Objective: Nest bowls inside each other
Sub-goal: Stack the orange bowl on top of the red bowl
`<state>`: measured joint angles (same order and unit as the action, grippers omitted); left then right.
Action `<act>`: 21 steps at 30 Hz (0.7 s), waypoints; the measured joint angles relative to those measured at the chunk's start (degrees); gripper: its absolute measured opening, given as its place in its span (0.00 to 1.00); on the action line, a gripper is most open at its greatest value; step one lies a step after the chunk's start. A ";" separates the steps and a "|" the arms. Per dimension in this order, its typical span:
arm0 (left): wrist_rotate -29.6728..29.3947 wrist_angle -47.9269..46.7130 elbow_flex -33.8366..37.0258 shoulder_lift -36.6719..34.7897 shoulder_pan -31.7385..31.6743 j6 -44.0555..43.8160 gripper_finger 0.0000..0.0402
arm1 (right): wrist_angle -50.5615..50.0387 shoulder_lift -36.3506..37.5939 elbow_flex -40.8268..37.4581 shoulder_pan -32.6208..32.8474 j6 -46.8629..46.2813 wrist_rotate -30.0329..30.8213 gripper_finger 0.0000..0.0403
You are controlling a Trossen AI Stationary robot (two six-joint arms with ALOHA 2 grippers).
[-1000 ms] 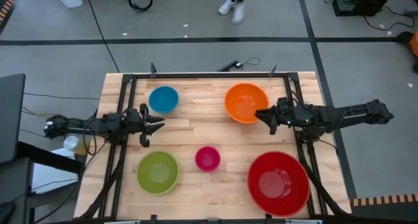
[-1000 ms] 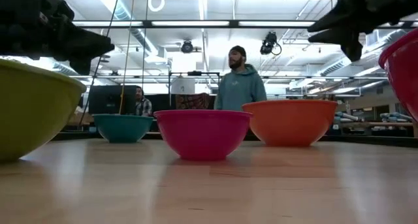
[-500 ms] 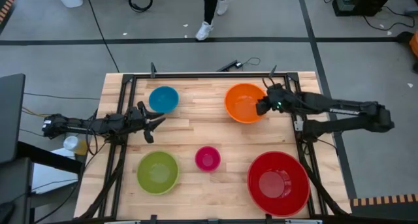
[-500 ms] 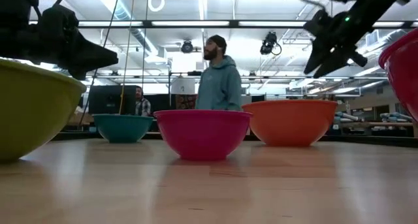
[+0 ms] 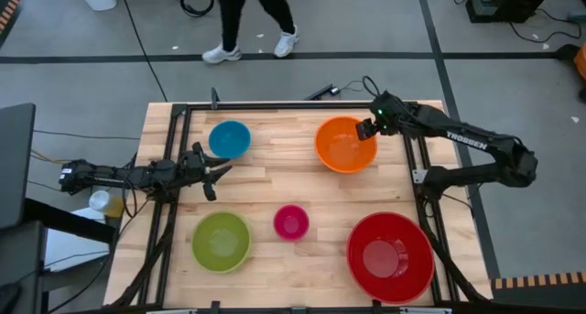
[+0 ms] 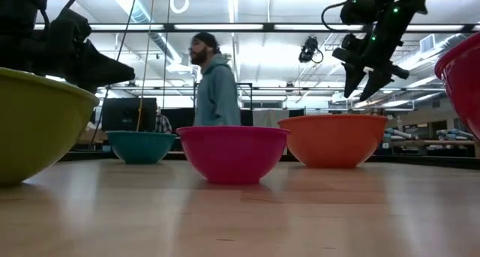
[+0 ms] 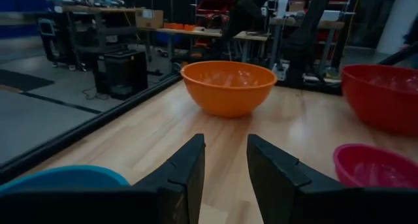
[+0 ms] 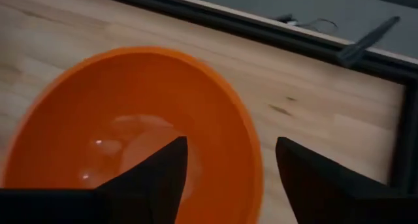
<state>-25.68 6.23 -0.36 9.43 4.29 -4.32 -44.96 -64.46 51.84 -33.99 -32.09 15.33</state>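
Five bowls stand on the wooden table: a blue one (image 5: 229, 138) far left, an orange one (image 5: 345, 145) far right, a green one (image 5: 221, 241) near left, a small pink one (image 5: 291, 222) near the middle and a big red one (image 5: 389, 256) near right. My right gripper (image 5: 366, 131) hangs open above the orange bowl's far-right rim (image 8: 251, 152), pointing steeply down, one finger over the inside and one over the outside, clear of it (image 6: 361, 88). My left gripper (image 5: 220, 170) waits open and level at the left, between the blue and green bowls (image 7: 225, 165).
A black frame (image 5: 284, 104) runs along the table's far edge and down both sides. Bare wood (image 5: 275, 172) lies between the bowls in the middle. A person (image 5: 247, 21) walks on the floor beyond the far edge.
My right gripper has swung from beside the orange bowl's right side toward the table's far edge, to above the bowl's far-right rim. It has tipped from nearly level to steeply downward and has opened wider. The bowls have kept their places.
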 joint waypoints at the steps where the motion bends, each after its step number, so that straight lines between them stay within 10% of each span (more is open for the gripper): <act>1: -0.48 0.02 -0.01 0.00 0.00 0.72 0.30 | -0.92 -0.51 0.63 -0.37 0.12 -0.02 0.62; 13: 1.79 -0.14 0.00 3.95 -7.26 1.95 0.30 | -2.35 -9.05 -1.79 -1.10 0.20 -1.80 0.68; 21: 2.39 0.10 -0.01 7.13 -9.14 0.73 0.30 | -2.59 -16.32 -1.99 -1.42 1.23 -1.64 0.45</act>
<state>-23.29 6.33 -0.37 16.56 -4.84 -3.59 -47.55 -80.78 49.84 -35.41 -30.86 13.69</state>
